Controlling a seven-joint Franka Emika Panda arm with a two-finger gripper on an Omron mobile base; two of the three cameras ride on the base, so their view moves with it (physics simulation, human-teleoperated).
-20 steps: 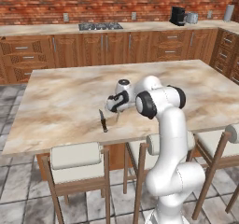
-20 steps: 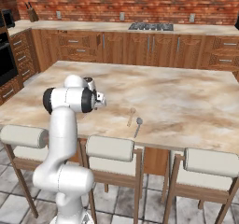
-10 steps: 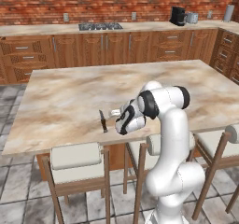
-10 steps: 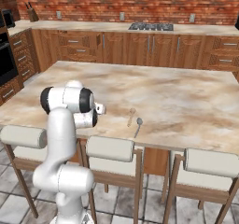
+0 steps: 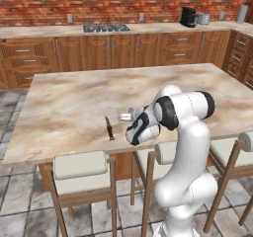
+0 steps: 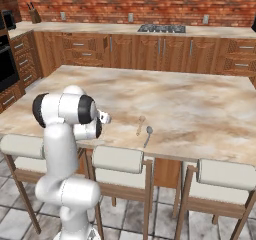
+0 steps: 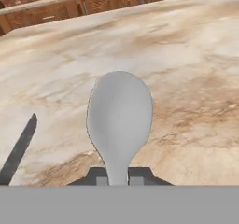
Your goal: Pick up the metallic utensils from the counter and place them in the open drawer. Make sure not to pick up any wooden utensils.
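Clamping the neck of a grey spoon (image 7: 120,115), the gripper (image 7: 116,178) has its two dark tips pressed in from either side, and the spoon's bowl stands up in front of the hand camera. It hangs over the counter (image 5: 74,98), close to the near edge; whether the bowl touches the stone cannot be told.

One knife (image 5: 108,128), black-handled, lies flat on the counter near that same edge, just to the left of the hand. In the hand view only its dark blade shows, cut off at the left border. Further right along the near edge lie one silver spoon (image 6: 148,136) and one tan wooden utensil (image 6: 140,125), side by side and almost touching, the wooden one a little deeper onto the counter. Both are well apart from the hand. That makes three metal pieces and one wooden piece on or over the counter.

Nothing stands between the hand and the pieces on the counter. Three stools (image 6: 117,159) are tucked under the near edge; in the left base view the arm (image 5: 183,112) hides most of the middle one and the right one is cut off by the frame. Beyond the counter's far edge run wall cabinets with a hob (image 5: 106,27) and a black coffee machine (image 5: 188,16). From the left base view the fingers themselves are too small to make out.
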